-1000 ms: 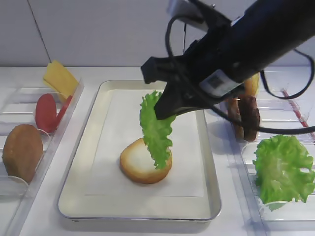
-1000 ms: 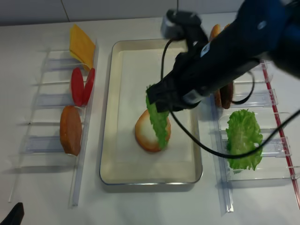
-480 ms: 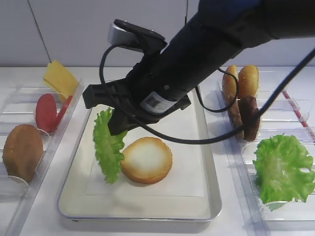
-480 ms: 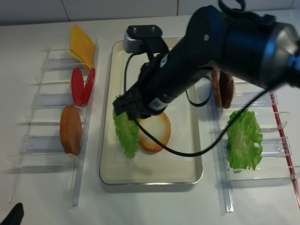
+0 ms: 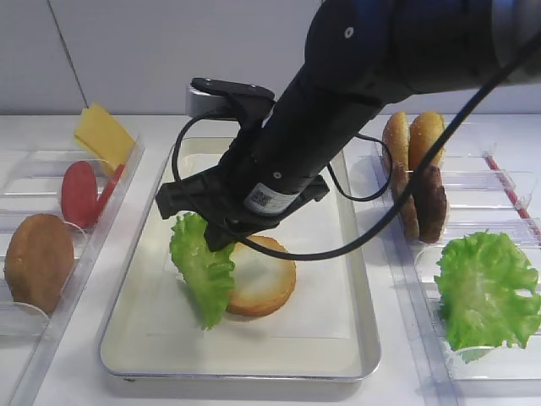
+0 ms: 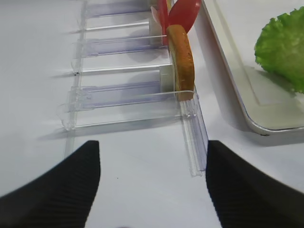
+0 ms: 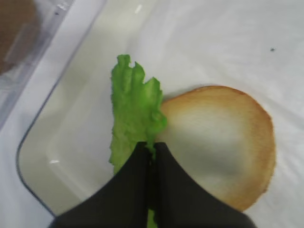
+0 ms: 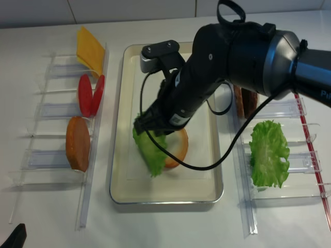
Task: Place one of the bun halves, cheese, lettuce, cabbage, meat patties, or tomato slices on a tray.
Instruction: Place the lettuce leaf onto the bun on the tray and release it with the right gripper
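Observation:
My right gripper (image 5: 221,239) is shut on the top edge of the lettuce (image 5: 203,269), a frilly bright green leaf hanging down over the left part of the tray (image 5: 325,222). The leaf drapes against the left edge of a bun half (image 5: 266,283) lying cut face up on the paper liner. The right wrist view has the black fingertips (image 7: 142,154) pinched together on the lettuce (image 7: 134,107) beside the bun half (image 7: 221,142). From above, the lettuce (image 8: 151,152) partly covers the bun half (image 8: 179,150). My left gripper (image 6: 152,164) hangs open over bare table left of the tray.
Clear bins on the left hold cheese (image 5: 101,135), tomato slices (image 5: 80,190) and a brown bun (image 5: 38,258). Bins on the right hold buns (image 5: 414,139), meat patties (image 5: 427,203) and another green leaf (image 5: 486,288). The right arm spans the tray's back half.
The right gripper carried the lettuce from above the bun out to the tray's left side, then lower and back against the bun's left edge. The left gripper has not moved.

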`<state>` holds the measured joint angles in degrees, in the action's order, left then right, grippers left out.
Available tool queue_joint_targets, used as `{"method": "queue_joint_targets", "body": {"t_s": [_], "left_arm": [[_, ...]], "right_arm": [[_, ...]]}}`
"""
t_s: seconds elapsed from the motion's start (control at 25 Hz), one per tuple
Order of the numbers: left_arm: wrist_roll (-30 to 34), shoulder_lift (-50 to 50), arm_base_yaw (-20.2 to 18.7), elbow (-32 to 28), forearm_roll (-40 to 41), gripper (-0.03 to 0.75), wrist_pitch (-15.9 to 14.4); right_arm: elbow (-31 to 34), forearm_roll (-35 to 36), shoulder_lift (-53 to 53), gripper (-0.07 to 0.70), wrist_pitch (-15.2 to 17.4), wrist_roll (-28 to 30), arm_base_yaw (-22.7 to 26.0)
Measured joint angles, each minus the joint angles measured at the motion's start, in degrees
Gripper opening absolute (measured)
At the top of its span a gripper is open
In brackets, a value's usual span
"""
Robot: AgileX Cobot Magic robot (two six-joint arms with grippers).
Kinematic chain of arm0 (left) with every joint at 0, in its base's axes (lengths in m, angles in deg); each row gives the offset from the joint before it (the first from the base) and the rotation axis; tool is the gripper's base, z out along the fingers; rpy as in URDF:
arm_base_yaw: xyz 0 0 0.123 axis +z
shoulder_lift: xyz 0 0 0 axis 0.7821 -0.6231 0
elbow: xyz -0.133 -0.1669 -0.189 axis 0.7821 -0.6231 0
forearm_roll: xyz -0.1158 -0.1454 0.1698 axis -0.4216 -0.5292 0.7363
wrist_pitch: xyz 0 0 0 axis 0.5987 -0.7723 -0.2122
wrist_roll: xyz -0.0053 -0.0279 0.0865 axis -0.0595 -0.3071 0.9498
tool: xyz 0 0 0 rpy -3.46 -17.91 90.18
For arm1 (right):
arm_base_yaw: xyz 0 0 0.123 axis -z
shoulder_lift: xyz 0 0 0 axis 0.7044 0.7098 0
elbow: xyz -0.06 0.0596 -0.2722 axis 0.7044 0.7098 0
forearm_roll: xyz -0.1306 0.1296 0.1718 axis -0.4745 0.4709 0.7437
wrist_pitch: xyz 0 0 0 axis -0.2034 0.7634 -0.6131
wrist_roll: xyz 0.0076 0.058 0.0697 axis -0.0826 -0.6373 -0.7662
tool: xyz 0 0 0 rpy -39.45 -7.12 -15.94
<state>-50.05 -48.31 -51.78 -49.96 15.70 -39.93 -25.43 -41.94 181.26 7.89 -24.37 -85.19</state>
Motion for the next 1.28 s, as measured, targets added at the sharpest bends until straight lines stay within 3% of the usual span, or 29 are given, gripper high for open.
{"method": "queue_joint_targets", "body": {"t_s": [0.2, 0.56, 0.76, 1.28], "left_arm": [[0.0, 0.0, 0.0, 0.0, 0.0, 0.452, 0.0], [0.0, 0.0, 0.0, 0.0, 0.0, 0.452, 0.0], [0.0, 0.0, 0.0, 0.0, 0.0, 0.452, 0.0], [0.0, 0.0, 0.0, 0.0, 0.0, 0.452, 0.0]], "right_arm": [[-0.1, -10.4, 0.1, 0.044, 0.0, -7.9, 0.0], [-0.1, -16.6, 0.4, 0.044, 1.3, -13.3, 0.0], [-0.1, -16.8, 1.4, 0.044, 2.7, -14.2, 0.0], [-0.1, -13.3, 1.8, 0.044, 1.4, -14.2, 0.0]]}}
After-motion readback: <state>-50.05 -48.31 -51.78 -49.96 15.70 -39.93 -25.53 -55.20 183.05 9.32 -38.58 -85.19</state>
